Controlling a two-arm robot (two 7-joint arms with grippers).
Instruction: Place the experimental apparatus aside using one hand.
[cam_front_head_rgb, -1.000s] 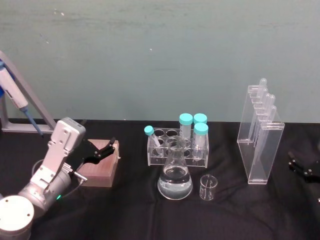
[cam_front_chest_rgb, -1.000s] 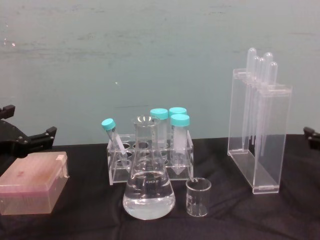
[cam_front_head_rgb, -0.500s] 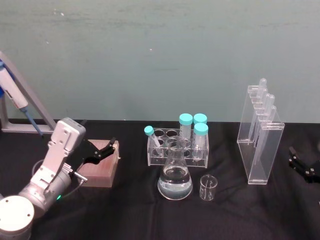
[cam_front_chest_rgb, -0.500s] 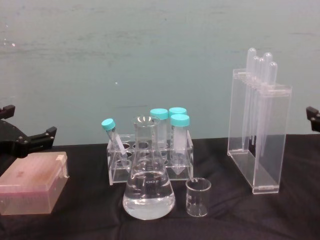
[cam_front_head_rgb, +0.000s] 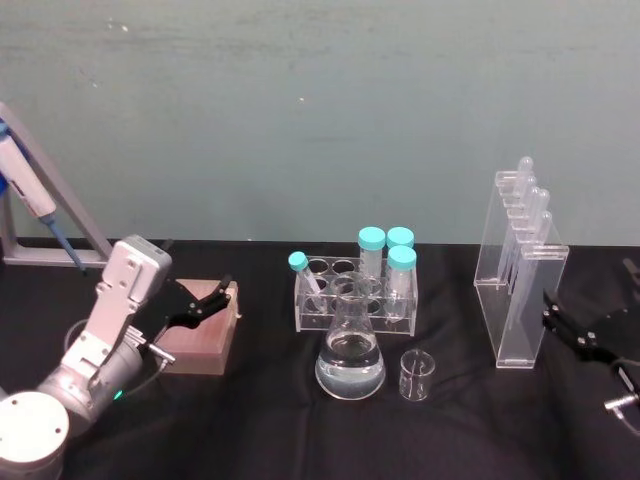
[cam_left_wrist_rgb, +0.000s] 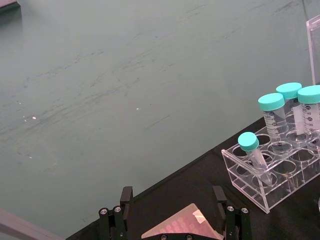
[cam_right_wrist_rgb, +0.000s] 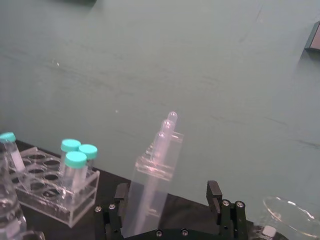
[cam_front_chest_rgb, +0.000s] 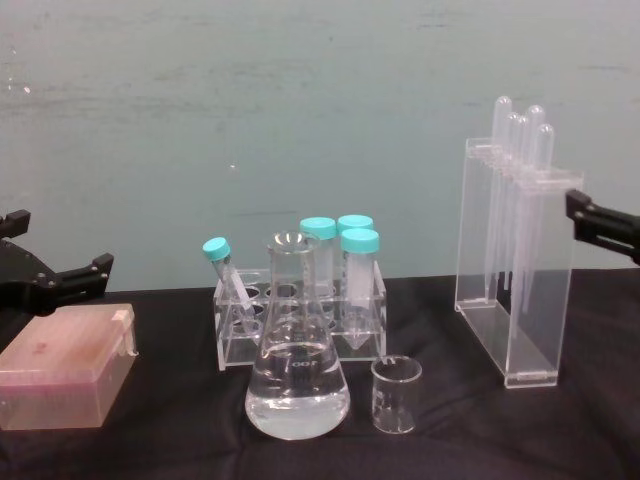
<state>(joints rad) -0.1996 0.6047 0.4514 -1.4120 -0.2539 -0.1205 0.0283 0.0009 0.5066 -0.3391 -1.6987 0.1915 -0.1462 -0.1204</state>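
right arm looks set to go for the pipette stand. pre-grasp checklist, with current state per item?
1. Right gripper open: ok, fingers spread wide.
2. Pipette stand upright, pipettes seated: ok.
3. Stand lined up between the fingers: ok in the right wrist view; the gripper is not yet around it.
4. Beaker and flask apart from the stand: ok, both to its left.
5. Left gripper out of the way: ok, over the pink box at far left.
6. Free spot to set the stand down: cannot tell.
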